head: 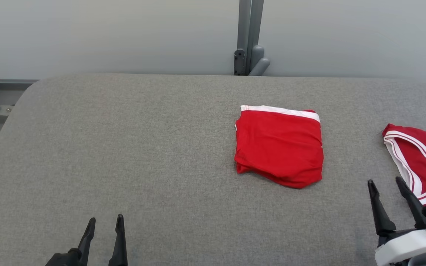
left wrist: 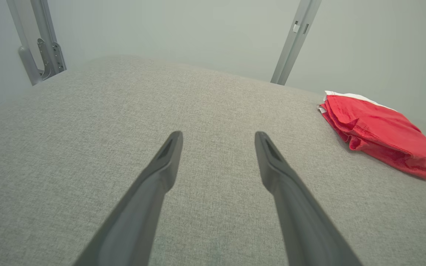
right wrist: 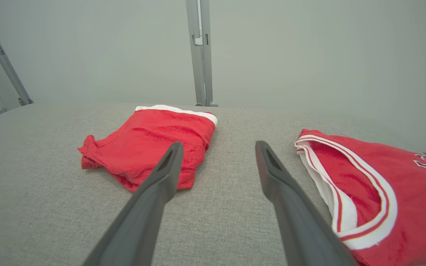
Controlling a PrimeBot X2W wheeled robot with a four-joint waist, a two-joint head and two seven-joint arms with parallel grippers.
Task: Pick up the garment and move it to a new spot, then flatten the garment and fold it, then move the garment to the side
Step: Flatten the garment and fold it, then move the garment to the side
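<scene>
Folded red shorts lying right of centre on grey table, red jersey at its right edge, right gripper wide and empty beside jersey, left gripper wide, empty, well apart from both

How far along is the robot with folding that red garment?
Folding looks done: the red garment lies in a neat square on the grey table. Nothing is in hand; the left gripper and right gripper are open. Possibly left: moving it aside, near the red jersey.
</scene>
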